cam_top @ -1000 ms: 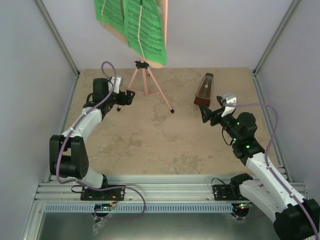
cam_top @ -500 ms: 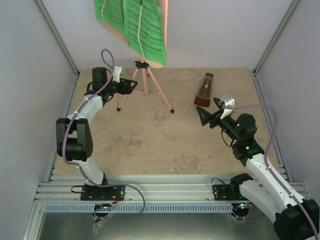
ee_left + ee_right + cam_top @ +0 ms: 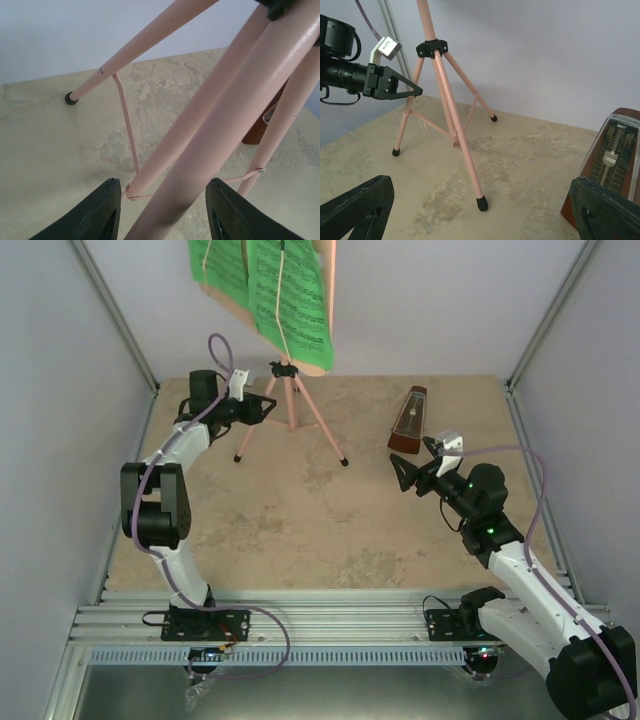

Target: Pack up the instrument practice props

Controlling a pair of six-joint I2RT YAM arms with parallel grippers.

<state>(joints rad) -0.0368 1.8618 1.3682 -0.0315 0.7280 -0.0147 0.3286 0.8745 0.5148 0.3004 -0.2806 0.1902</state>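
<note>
At the far left of the table (image 3: 300,530), the left arm (image 3: 160,505) reaches toward the far side with a purple cable (image 3: 214,352) looping over it. The left gripper (image 3: 268,405) sits at the near-left leg of the pink music stand (image 3: 292,408). In the left wrist view its two black fingers (image 3: 97,212) lie either side of one pink leg. They are partly spread, with a gap showing on each side, so nothing is gripped.

The stand is at the far middle of the table, upright, its long axis vertical. Its mast rises from a black hub (image 3: 432,48). Three legs splay out: one to the near left, one to the near right, and one toward the far wall (image 3: 420,300). Thin braces (image 3: 427,124) link the legs just below the left gripper. At the top, the green sheet-music pages (image 3: 290,300) hang on the desk and cover most of it from above.

Bare table separates the stand from the wooden metronome (image 3: 408,422), which stands on the far right. It is upright on its wide base, tapering upward, and its pendulum face is turned toward the right wrist camera.

The right gripper (image 3: 415,462) is just near of the metronome, pointing to the far left. Its jaws are spread wide and hold nothing. In its own view the metronome is just beyond the right-hand finger (image 3: 607,212).
</note>
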